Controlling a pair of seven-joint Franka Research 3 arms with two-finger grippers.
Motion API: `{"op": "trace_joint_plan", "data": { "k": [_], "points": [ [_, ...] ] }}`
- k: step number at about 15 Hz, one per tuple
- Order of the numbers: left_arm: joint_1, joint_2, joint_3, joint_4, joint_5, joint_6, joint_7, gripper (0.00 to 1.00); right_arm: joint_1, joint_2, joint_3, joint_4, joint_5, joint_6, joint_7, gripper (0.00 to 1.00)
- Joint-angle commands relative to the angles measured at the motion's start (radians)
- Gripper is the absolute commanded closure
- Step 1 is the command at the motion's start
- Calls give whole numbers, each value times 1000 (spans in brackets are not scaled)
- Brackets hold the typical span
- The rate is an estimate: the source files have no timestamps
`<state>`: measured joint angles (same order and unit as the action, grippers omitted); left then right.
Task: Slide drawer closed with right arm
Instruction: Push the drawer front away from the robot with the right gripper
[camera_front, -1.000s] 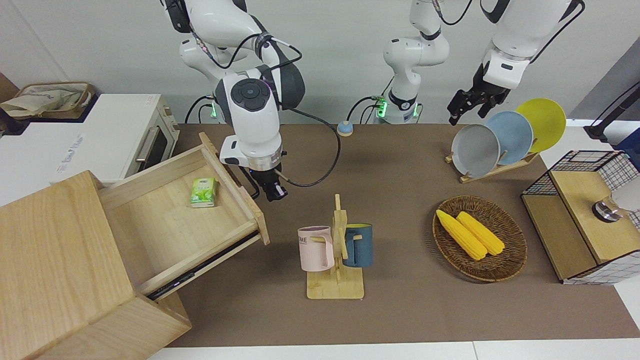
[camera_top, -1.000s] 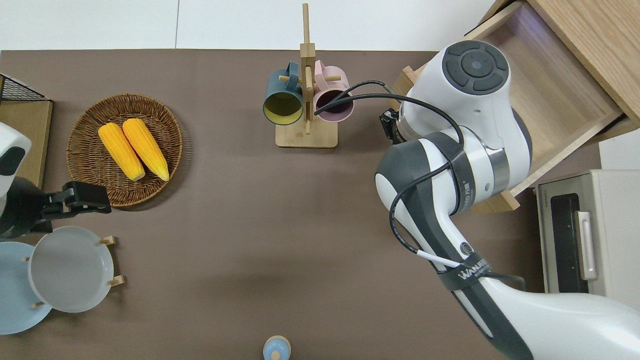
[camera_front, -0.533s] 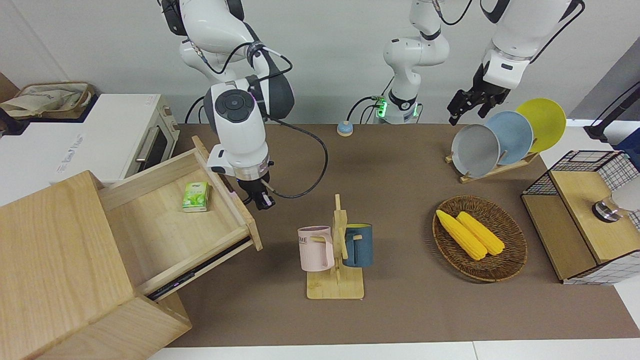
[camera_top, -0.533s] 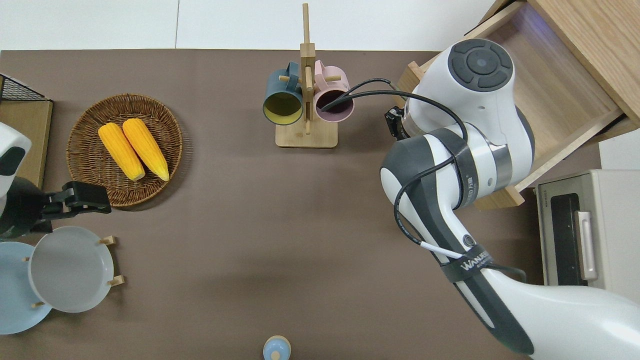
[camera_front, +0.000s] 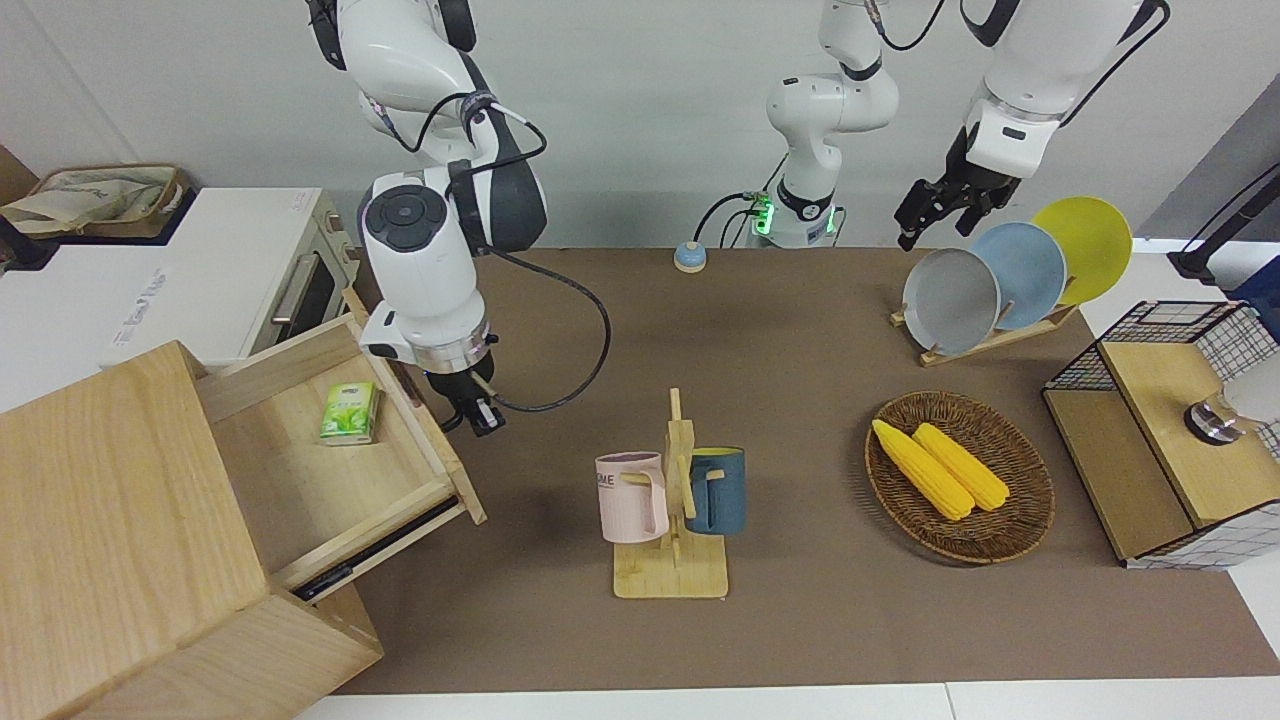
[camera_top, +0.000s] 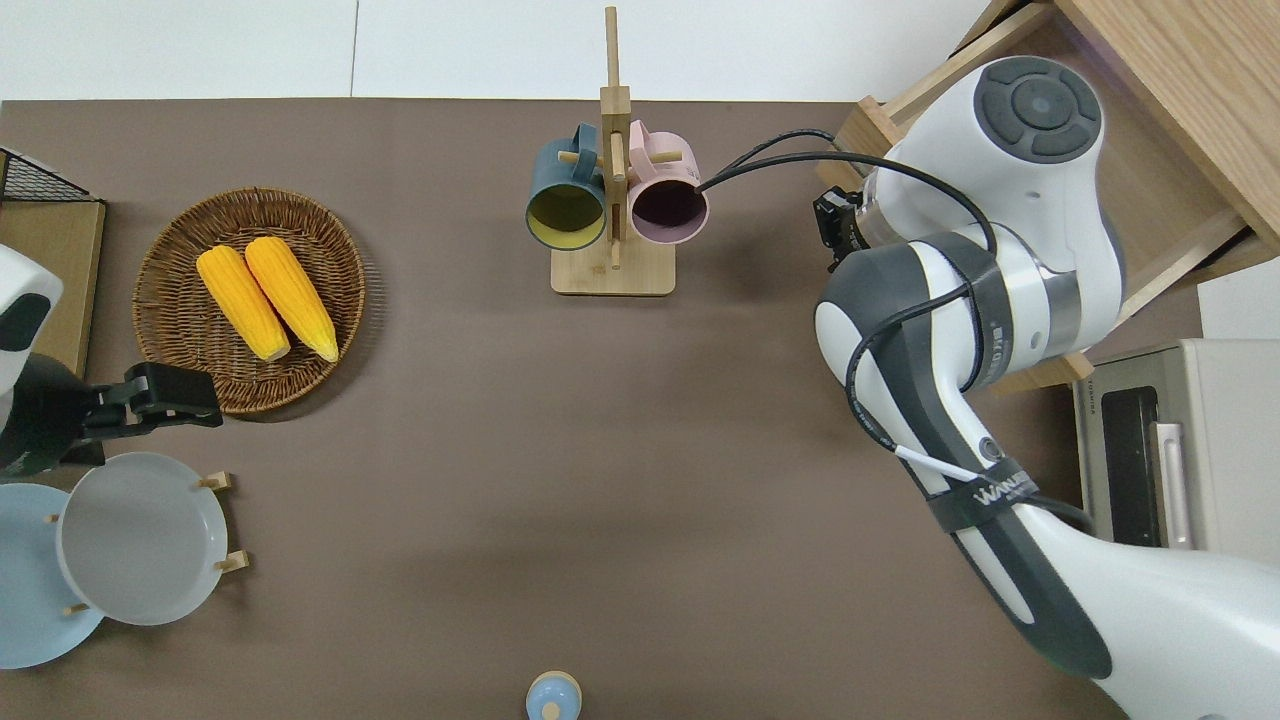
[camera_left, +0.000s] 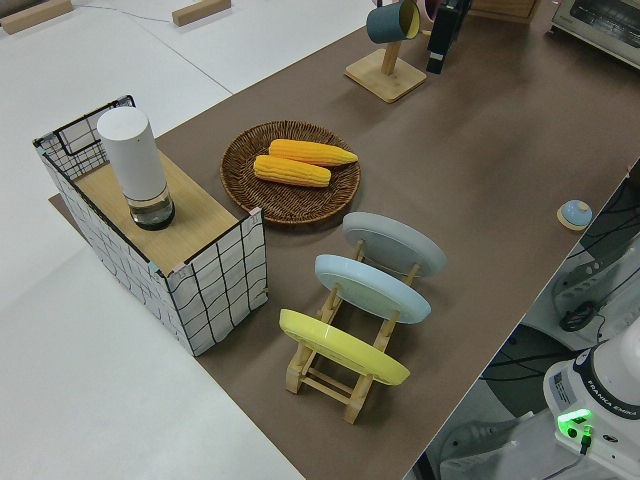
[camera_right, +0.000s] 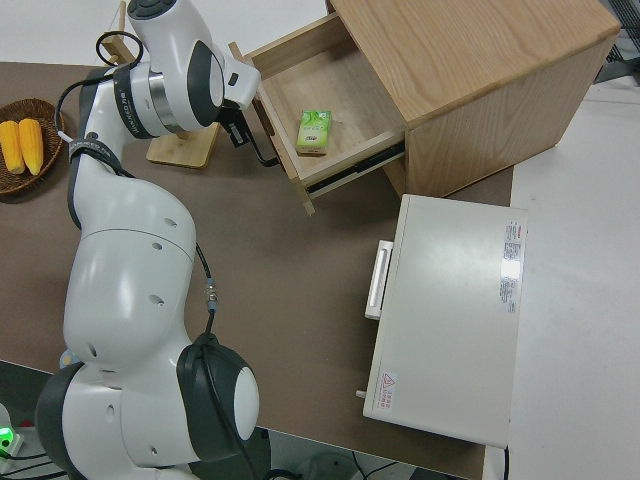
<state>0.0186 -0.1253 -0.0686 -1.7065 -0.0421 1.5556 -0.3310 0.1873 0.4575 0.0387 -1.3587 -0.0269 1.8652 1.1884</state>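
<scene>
While one drawer open, two corncobs, two mugs

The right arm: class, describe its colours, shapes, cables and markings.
The right arm has glossy white rounded shells, a dark grey sleeve at one joint and a silver ring at the wrist. A round dark grey cap tops the wrist housing. A black cable loops outside it, strapped on by a black band with white lettering. Its pincer is black.

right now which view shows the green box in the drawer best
The right side view: the green box lies unobstructed on the floor of the open drawer. The front view also shows it, more obliquely. In the overhead view the right arm covers it; the left side view misses it.
</scene>
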Motion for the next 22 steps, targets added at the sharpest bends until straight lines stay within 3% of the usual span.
{"op": "trace_joint_plan", "data": {
  "k": [1,8,14,22],
  "points": [
    [0,-8,4,4,-1,-15,7,7,-61,3,12,18,-16,19,-46,1000],
    [0,-8,4,4,-1,-15,7,7,-137,7,13,50,-7,19,-87,1000],
    [0,-8,4,4,-1,-15,7,7,-247,49,87,99,-4,3,-127,1000],
    [0,-8,4,4,-1,-17,9,7,-313,76,112,127,-4,-17,-197,1000]
  ]
}}
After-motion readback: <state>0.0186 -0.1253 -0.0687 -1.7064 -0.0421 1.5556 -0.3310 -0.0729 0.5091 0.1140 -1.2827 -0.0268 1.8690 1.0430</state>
